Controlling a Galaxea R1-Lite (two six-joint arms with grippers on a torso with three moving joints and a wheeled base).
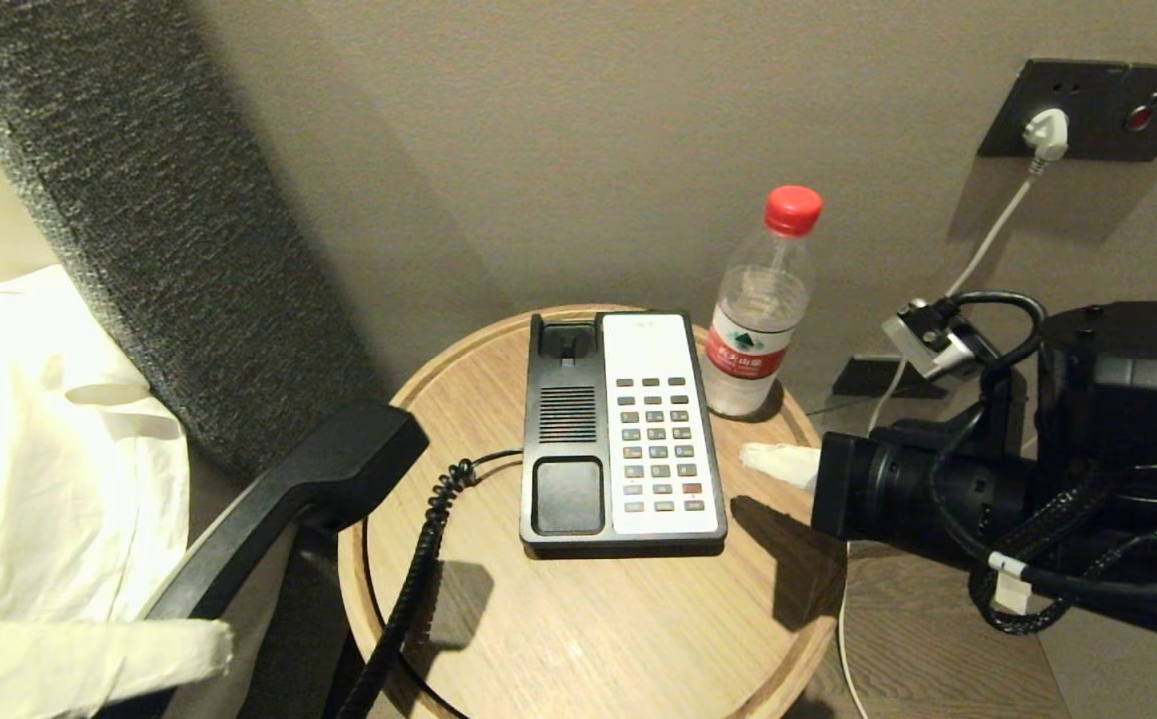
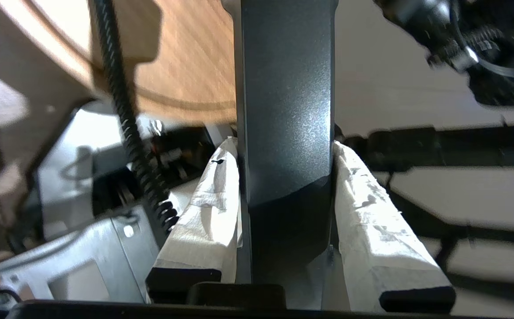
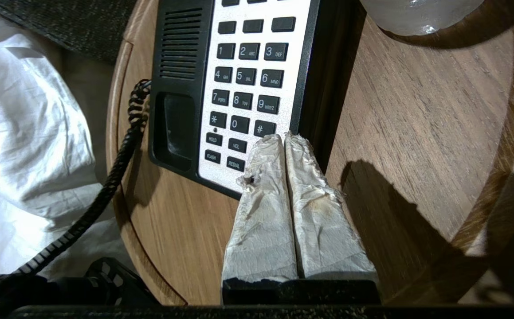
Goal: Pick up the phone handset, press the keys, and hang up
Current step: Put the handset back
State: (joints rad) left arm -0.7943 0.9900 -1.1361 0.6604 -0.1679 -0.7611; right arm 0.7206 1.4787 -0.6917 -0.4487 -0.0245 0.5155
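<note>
The black phone handset [image 1: 318,489] is lifted off its cradle and hangs left of the round table, over the gap by the bed. My left gripper [image 2: 283,144] is shut on the handset [image 2: 285,110], with one white-wrapped finger [image 2: 203,208] on each side. Its coiled cord [image 1: 418,569] trails back to the black-and-white phone base [image 1: 568,419]. My right gripper [image 3: 283,138] is shut and empty. Its tips hover by the phone's near right corner, close to the "#" key [image 3: 264,128]. In the head view the right gripper [image 1: 773,461] pokes in from the right.
The phone sits on a round wooden table [image 1: 588,639] with a raised rim. A red-capped water bottle [image 1: 758,310] stands just right of the phone's far end. White bedding [image 1: 29,449] and a grey headboard [image 1: 139,200] are at left. A white plug [image 1: 1047,130] sits in the wall socket.
</note>
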